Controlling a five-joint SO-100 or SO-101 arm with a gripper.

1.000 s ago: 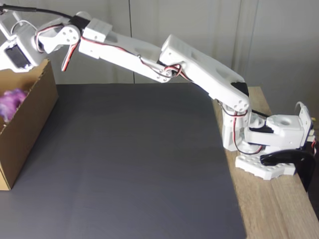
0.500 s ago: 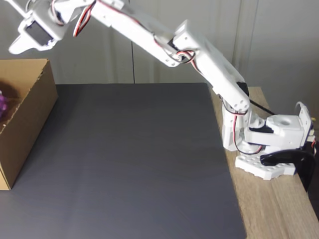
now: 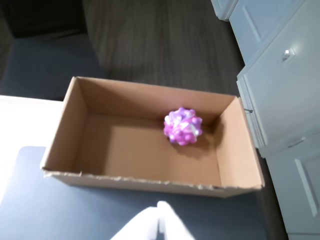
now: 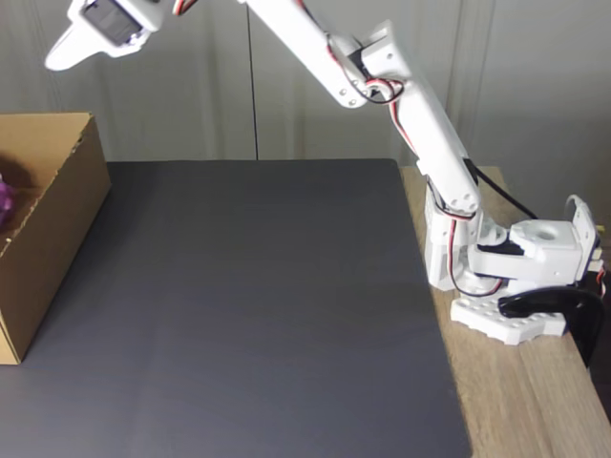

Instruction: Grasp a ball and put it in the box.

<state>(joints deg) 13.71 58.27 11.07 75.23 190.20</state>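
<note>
The arm [image 4: 410, 105] is built of white plastic links with blocky, rounded-edged housings. Thin red, black and white wires run along the links and loop at the joints, and a thicker black cable trails off behind the lower link. Its white base [image 4: 506, 320] has a studded plate and a round hole on top, held by a black clamp [image 4: 558, 315]. The hand [image 4: 72, 48] is white with a dark rectangular panel on its side. In the wrist view its fingers [image 3: 150, 227] show as a pale, blurred point, perhaps two tips pressed together.
</note>
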